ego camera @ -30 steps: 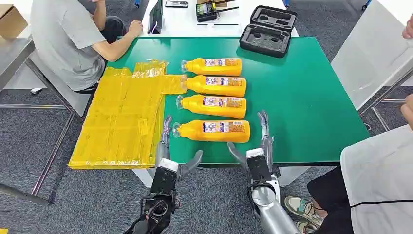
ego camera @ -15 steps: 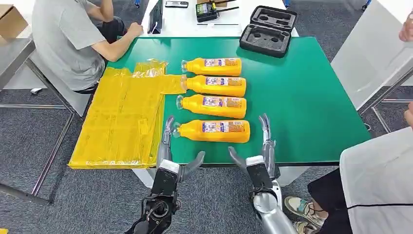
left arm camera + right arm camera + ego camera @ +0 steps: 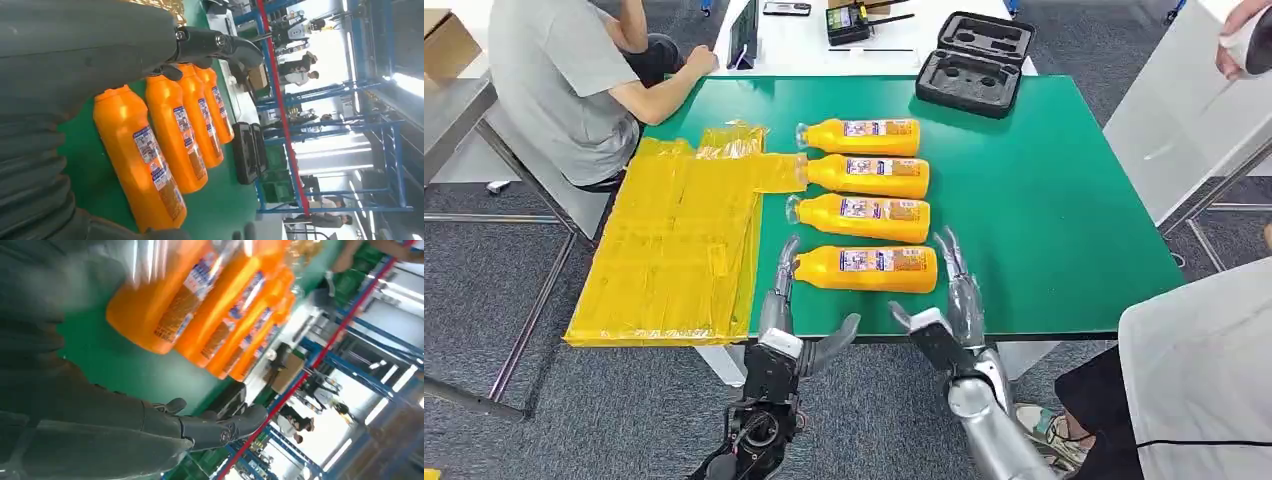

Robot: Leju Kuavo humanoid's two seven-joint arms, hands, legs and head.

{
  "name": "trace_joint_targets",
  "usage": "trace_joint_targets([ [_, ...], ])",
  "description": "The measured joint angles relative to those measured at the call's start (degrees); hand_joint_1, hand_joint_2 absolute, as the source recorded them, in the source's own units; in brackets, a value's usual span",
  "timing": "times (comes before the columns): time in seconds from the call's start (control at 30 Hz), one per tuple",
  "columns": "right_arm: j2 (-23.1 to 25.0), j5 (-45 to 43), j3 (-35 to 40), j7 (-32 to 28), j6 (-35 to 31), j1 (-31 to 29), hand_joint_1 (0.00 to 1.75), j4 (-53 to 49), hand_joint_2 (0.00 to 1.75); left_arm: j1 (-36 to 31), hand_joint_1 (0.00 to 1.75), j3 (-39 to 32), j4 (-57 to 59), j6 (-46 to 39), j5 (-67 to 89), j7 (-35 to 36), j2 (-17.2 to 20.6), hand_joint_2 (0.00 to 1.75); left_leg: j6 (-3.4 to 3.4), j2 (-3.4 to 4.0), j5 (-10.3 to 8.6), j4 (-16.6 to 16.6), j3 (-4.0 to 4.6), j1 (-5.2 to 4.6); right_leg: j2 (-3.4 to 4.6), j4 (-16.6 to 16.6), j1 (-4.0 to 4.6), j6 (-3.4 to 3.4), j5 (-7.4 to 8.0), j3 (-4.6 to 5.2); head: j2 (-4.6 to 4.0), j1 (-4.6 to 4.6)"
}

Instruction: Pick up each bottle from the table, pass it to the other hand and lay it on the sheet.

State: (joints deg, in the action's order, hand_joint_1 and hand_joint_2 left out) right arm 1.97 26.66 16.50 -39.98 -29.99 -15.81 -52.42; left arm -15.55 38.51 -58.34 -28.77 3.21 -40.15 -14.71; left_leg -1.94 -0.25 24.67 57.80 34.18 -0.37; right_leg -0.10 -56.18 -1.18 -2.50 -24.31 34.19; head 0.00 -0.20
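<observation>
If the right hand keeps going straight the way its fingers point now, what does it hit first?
Probably the base end of the nearest bottle: the right hand points up the table just beside it, and could instead slide past over bare green table. Depth is unclear.

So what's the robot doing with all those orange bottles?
The robot is reaching for the nearest bottle of four lying in a row on the green table. Its left hand is by the cap end and its right hand by the bottom end, both open and holding nothing. The yellow sheet beside the bottles has no bottle on it yet.
</observation>
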Motion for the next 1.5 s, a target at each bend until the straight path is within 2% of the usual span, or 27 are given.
trace_joint_targets([
  [0.17, -0.4, 4.6, -0.6, 0.2, -0.3, -4.4, 0.00, 6.7, 1.75, -0.4, 0.00, 0.7, 0.0, 0.2, -0.4, 0.0, -0.1, 1.75, 0.00, 0.00, 0.00, 0.0, 0.00, 0.01, 0.00, 0.0, 0.01, 0.00, 0.00, 0.00, 0.00, 0.00],
  [0.6, -0.1, 13.0, -0.6, 3.6, 1.0, -10.0, 0.00, 16.0, 1.75, -0.7, 0.00, 2.1, -1.9, -1.7, 0.3, 0.0, -0.1, 1.75, 0.00, -0.01, 0.00, 0.0, 0.01, 0.00, 0.00, 0.0, 0.00, 0.00, 0.00, 0.00, 0.00, 0.00],
  [1.13, -0.2, 21.2, 1.1, 9.7, 2.6, -14.6, 0.00, 23.5, 1.75, -0.6, 0.00, 4.7, -5.7, -0.6, -0.4, 0.0, 0.1, 1.75, 0.00, -0.02, 0.00, 0.0, 0.02, 0.00, -0.01, 0.0, 0.00, 0.00, 0.00, 0.00, 0.00, 0.02],
  [1.5, -0.5, 26.3, 2.9, 13.2, 0.7, -16.5, 0.00, 26.1, 1.75, -0.3, 0.00, 5.7, -8.6, -1.4, -0.8, 0.0, 1.0, 1.75, 0.00, -0.02, 0.00, 0.0, 0.02, 0.01, -0.01, 0.0, 0.01, 0.00, 0.00, 0.00, 0.00, 0.00],
])
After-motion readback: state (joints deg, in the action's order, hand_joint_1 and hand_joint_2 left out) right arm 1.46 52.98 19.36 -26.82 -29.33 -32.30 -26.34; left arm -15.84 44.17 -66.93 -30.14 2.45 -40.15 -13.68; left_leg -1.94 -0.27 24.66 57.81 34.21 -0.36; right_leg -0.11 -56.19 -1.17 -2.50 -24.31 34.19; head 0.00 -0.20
